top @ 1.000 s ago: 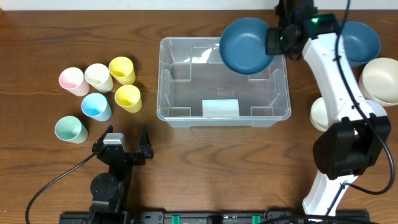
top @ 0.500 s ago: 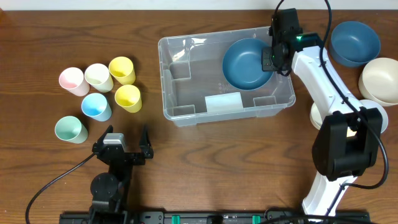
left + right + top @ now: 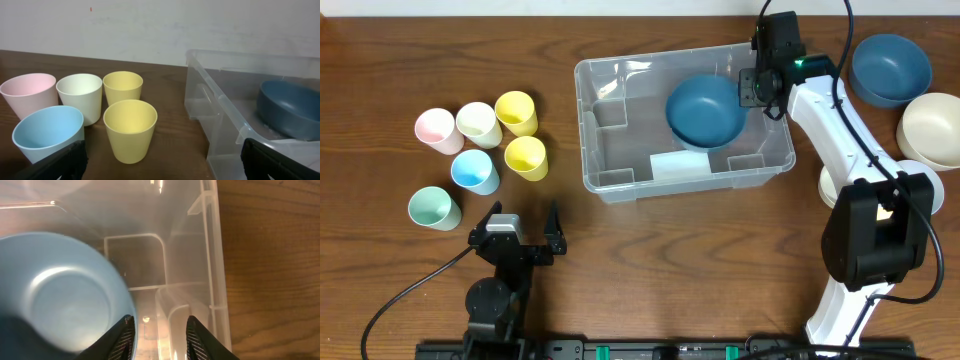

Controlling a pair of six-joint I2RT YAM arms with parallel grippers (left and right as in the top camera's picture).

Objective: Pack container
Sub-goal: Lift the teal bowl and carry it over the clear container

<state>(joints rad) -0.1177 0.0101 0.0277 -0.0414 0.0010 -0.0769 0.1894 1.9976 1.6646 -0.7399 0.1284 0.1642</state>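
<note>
Container [image 3: 582,120], long axis left-right, flanked by cups [image 3: 525,155] left, spare bowls [image 3: 890,68] right. Blue bowl [image 3: 705,108] seen inside its right half, just left of right gripper [image 3: 157,330], jaws spread, empty. Left gripper [image 3: 525,215] held wide, nearer cups.

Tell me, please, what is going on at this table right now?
The right gripper hangs open over the far right end of the container, where a dark blue bowl lies inside, clear of its fingers. The left gripper sits open near the table's front edge. Six cups and more bowls stand outside the container.
</note>
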